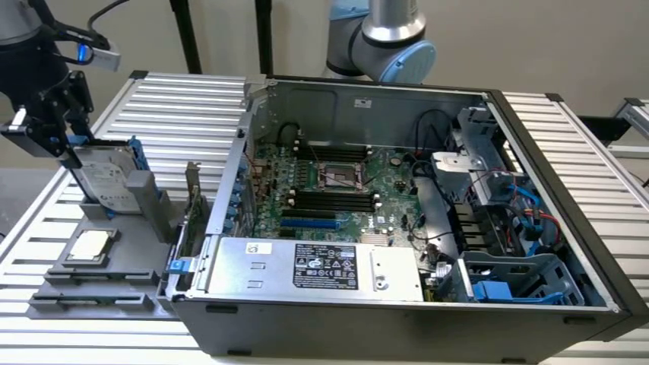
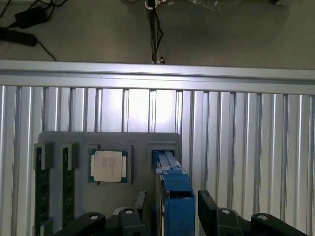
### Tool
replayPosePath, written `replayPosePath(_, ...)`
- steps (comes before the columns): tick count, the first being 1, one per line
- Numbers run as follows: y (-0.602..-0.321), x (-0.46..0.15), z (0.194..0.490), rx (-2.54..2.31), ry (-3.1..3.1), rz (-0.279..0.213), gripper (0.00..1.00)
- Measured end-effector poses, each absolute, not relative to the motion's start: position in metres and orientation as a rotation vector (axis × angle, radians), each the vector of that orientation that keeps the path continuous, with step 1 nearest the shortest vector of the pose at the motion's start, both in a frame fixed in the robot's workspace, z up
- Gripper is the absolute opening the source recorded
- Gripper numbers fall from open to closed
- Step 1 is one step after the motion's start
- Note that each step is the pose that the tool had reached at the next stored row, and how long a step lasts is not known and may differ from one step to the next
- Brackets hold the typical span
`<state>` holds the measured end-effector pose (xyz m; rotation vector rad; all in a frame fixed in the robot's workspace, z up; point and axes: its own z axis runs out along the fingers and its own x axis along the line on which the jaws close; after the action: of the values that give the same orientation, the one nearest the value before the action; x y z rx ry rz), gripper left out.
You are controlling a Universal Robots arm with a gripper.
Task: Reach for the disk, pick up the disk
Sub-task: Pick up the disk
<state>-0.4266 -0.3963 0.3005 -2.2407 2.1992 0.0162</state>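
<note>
Gripper [image 2: 171, 219] is hovering with jaws open either side of the upright disk [image 1: 102, 176]; reach nearly complete, disk not yet gripped or lifted

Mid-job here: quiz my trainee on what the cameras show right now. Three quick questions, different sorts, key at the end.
1. True or false: the claw is shut on the disk.
2. The disk is: A) upright in the grey holder, B) lying flat, C) lifted clear of it.
3. Which small square part lies flat beside the disk?
Key: 1 false, it's open; 2 A; 3 the chip.
</note>
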Motion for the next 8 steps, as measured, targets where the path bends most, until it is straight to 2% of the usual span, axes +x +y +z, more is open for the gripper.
replayPosePath(7,-0.3964,-0.4270,0.2993,-2.240,2.199,0.016,0.54)
replayPosePath(8,-0.3963,-0.4270,0.2992,-2.240,2.199,0.016,0.52)
